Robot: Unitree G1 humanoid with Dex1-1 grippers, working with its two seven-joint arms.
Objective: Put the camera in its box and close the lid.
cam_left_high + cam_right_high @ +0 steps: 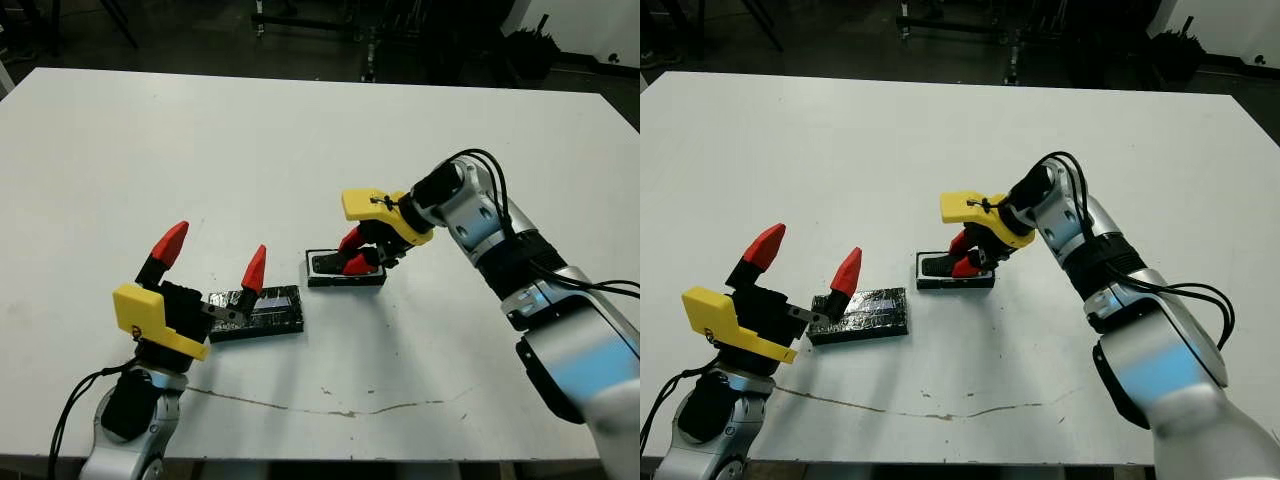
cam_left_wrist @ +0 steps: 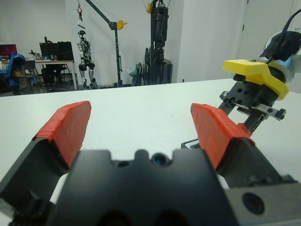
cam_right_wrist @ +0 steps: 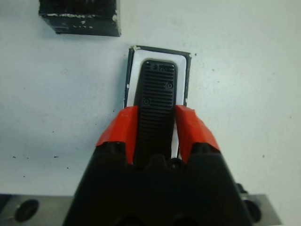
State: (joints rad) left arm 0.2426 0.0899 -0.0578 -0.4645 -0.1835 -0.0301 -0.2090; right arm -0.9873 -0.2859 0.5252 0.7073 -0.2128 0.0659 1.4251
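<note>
Box (image 3: 133, 66) mid-frame, lid (image 1: 262, 312) just left, bare table (image 1: 150, 140) above. Right gripper (image 3: 156, 128) pinches camera (image 3: 155, 103) over box; left gripper (image 1: 212, 258) wide open, empty.

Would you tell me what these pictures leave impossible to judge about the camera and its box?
- Camera: its near end, hidden between the right gripper fingers in the right wrist view.
- Box: whether the camera sits fully down.
- Lid: its stripe, too small in the head views.

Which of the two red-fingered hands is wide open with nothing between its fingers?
The left hand, beside the lid; the right hand grips the camera.
</note>
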